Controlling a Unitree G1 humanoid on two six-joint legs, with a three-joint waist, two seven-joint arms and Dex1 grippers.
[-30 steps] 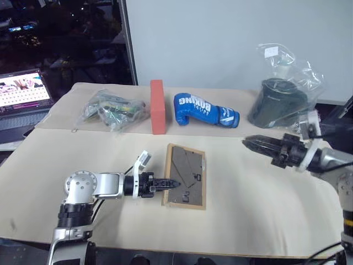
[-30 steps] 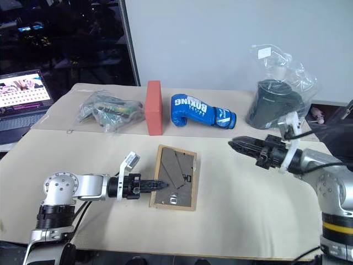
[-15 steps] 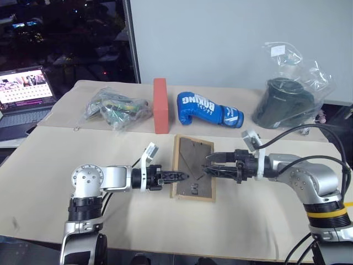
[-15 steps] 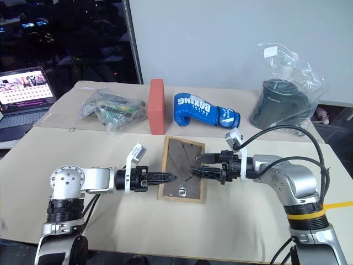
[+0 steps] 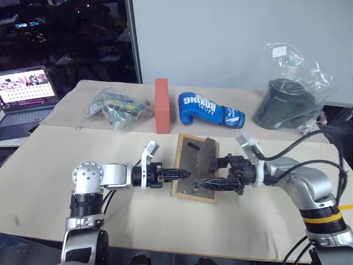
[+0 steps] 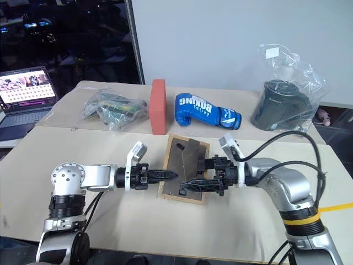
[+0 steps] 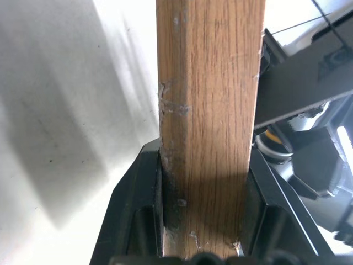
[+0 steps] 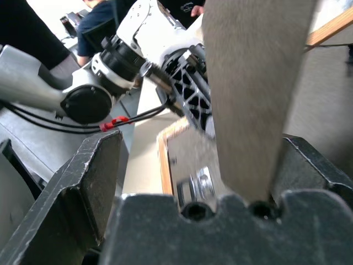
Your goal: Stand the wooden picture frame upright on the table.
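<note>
The wooden picture frame (image 5: 194,172) lies picture side down on the cream table (image 5: 138,221), its dark back panel facing up. Its fold-out stand (image 5: 205,155) is swung up off the panel. My left gripper (image 5: 181,174) reaches in level from the left and is shut on the frame's left wooden edge (image 7: 209,83), which sits between both fingers. From the right, my right gripper (image 5: 213,174) stands wide open over the back panel. The raised stand (image 8: 253,83) is between its fingers, close to one of them.
Along the back of the table stand an upright orange-red block (image 5: 161,105), a blue boxing glove (image 5: 209,109), a clear bag of small items (image 5: 117,109) and a plastic bag holding a dark object (image 5: 289,102). A laptop (image 5: 25,96) sits off the left edge.
My right gripper came in from the right to the frame's back and opened wide. The fold-out stand has swung up from the panel. My left gripper kept its hold.
</note>
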